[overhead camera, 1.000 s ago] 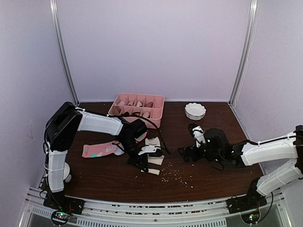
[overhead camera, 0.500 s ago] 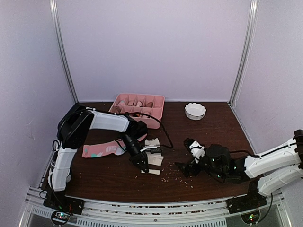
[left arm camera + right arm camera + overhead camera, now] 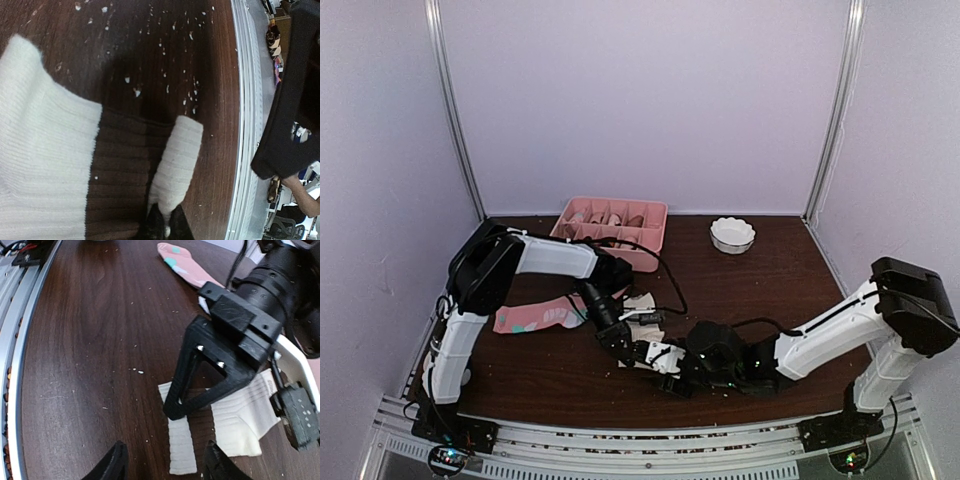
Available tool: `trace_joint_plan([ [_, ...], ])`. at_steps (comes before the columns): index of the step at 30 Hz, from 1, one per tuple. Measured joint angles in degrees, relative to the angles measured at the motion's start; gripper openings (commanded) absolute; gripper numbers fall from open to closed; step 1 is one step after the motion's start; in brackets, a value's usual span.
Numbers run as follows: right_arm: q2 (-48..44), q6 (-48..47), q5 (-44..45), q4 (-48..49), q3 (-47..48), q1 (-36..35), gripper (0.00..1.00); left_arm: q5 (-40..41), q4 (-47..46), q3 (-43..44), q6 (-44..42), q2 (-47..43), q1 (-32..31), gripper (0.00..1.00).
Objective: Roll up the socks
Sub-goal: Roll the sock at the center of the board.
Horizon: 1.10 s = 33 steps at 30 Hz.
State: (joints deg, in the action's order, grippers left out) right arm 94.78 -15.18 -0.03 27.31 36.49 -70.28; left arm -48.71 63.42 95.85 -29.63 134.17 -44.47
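Observation:
The cream sock (image 3: 45, 165) with a dark brown band lies flat near the table's front. My left gripper (image 3: 165, 227) is shut on its folded cream end strip (image 3: 175, 165). In the right wrist view that same left gripper (image 3: 220, 365) presses down on the strip (image 3: 181, 445). My right gripper (image 3: 165, 467) is open, one finger on each side of the strip's end and not touching it. From above, the right gripper (image 3: 670, 368) sits just right of the left gripper (image 3: 620, 340). The pink sock (image 3: 535, 318) with teal patches lies flat to the left.
A pink divided tray (image 3: 655, 222) stands at the back, a small white bowl (image 3: 732, 235) at the back right. Pale crumbs (image 3: 165, 75) are scattered on the wood near the metal front rail (image 3: 242, 125). The left arm's cable (image 3: 665, 285) loops over the cream sock.
My right arm has swung left across the table to the cream sock's near end, and its jaws have narrowed. The left gripper has kept its pinch and barely moved.

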Motion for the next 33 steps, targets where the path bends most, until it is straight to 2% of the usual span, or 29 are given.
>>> trace_joint_plan([
  [10,8.52,-1.42,-5.51,-0.22,3.74,2.62,0.36,0.28,0.22,0.17,0.2,0.09,0.0,0.0],
  [13,9.7,-1.44,-6.62,-0.07,4.2,3.56,0.27,0.33,0.31,0.26,0.2,0.09,0.0,0.02],
  [15,9.99,-1.31,-7.52,0.04,4.48,4.2,0.19,0.39,0.63,0.55,0.17,0.26,0.0,0.08],
  [18,10.08,-1.01,-8.35,0.26,4.52,4.87,0.11,0.42,1.16,0.98,-0.26,0.52,0.0,0.32],
  [20,10.29,-0.55,-9.03,0.52,4.5,5.44,0.08,-0.2,2.23,1.16,-0.85,0.42,-0.02,0.39],
  [25,11.15,2.34,-13.62,1.55,4.52,7.54,0.0,1.09,0.9,-1.2,-1.53,-2.54,-0.63,0.49],
  [33,12.07,8.98,-24.3,-1.44,6.91,12.13,0.0,10.27,-12.83,-12.55,-1.2,-13.84,-0.46,0.54],
])
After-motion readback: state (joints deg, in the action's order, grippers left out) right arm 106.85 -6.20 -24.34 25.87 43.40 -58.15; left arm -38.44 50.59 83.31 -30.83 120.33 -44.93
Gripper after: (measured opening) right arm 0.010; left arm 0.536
